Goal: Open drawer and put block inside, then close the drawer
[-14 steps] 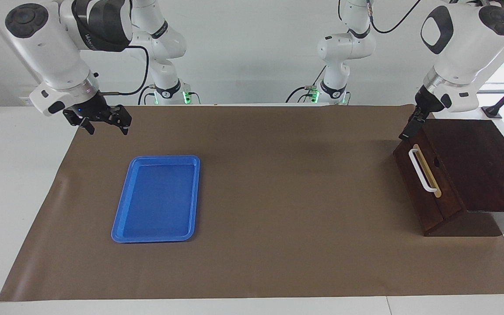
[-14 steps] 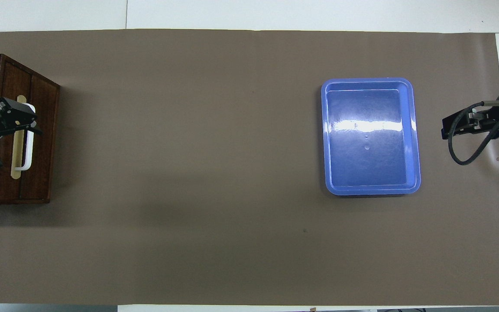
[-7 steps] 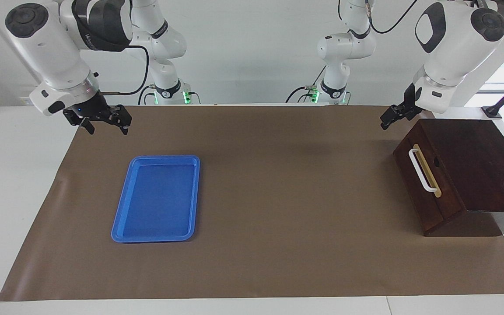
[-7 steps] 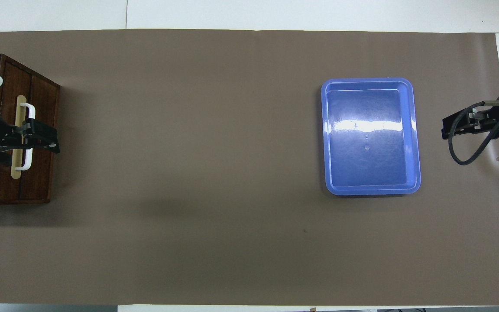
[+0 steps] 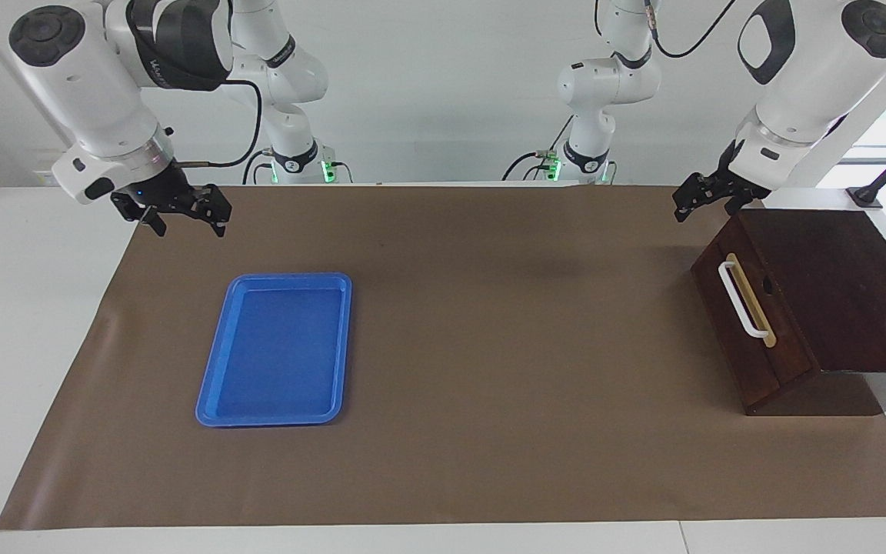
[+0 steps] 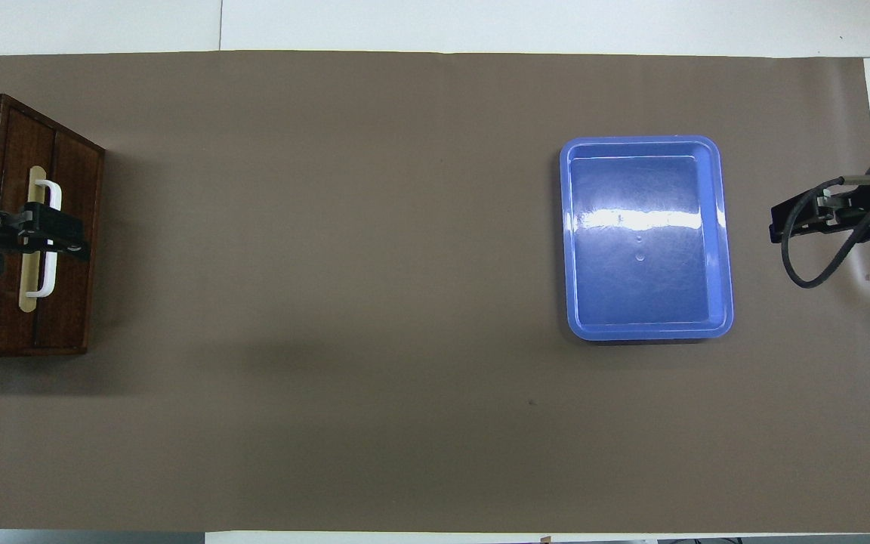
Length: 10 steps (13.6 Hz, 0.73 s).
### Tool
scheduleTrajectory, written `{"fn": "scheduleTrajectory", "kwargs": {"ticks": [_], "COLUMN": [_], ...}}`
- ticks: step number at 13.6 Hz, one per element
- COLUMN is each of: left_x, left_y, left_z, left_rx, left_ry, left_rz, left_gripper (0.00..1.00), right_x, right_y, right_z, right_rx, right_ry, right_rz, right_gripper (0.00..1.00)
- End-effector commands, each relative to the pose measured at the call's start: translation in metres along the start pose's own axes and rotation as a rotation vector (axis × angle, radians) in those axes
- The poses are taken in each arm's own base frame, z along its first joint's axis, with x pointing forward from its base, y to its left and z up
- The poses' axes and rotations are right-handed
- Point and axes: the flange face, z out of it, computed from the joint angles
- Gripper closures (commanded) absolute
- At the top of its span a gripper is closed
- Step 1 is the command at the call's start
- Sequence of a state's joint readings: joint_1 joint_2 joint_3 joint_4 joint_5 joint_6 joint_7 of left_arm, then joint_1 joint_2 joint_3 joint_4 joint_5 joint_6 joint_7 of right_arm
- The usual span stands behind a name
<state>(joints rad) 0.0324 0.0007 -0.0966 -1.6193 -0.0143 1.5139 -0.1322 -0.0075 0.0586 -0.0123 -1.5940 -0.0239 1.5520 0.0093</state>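
Start w/ the jaws: both are released and hold nothing. The left gripper (image 5: pixel 701 201) hangs in the air near the upper corner of the cabinet (image 5: pixel 835 292), beside its front, at the left arm's end of the table. A sec ago it was in nearly the same place, about as high; since then it has mainly turned, and it touches nothing now. The right gripper (image 5: pixel 181 215) waits over the edge of the brown mat (image 5: pixel 489 385), near the blue tray (image 5: pixel 278 350), and did not move.

The drawer is fully shut, its white handle (image 5: pixel 743 300) free. You cannot find the block anywhere: not in the tray, not on the mat. I judge it is prob. already inside the drawer, but the pictures do not prove this.

What it means for you: if the block is inside, the task looks finished and the left arm only has to retreat. If not, nothing is begun, bc the drawer must first be opened by its handle. Check this before you go on.
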Motion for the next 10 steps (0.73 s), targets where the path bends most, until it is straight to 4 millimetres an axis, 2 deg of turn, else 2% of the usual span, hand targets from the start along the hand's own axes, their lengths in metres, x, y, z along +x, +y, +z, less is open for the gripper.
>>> {"fn": "scheduleTrajectory", "kwargs": {"ticks": [1, 10], "left_x": [0.0078, 0.0106], "left_y": [-0.0019, -0.0012], "left_z": [-0.0026, -0.0044], "left_rx": [-0.003, -0.009], "left_ry": [0.014, 0.039], "left_rz": [0.021, 0.036], "left_gripper": [0.0, 0.0], "right_x": [-0.0064, -0.0064], "right_y": [0.0013, 0.0013], "right_z": [-0.0016, -0.0016], "right_rx": [0.008, 0.008], "right_ry": [0.001, 0.001], "right_rz": [0.015, 0.017], "right_gripper": [0.0, 0.0]}}
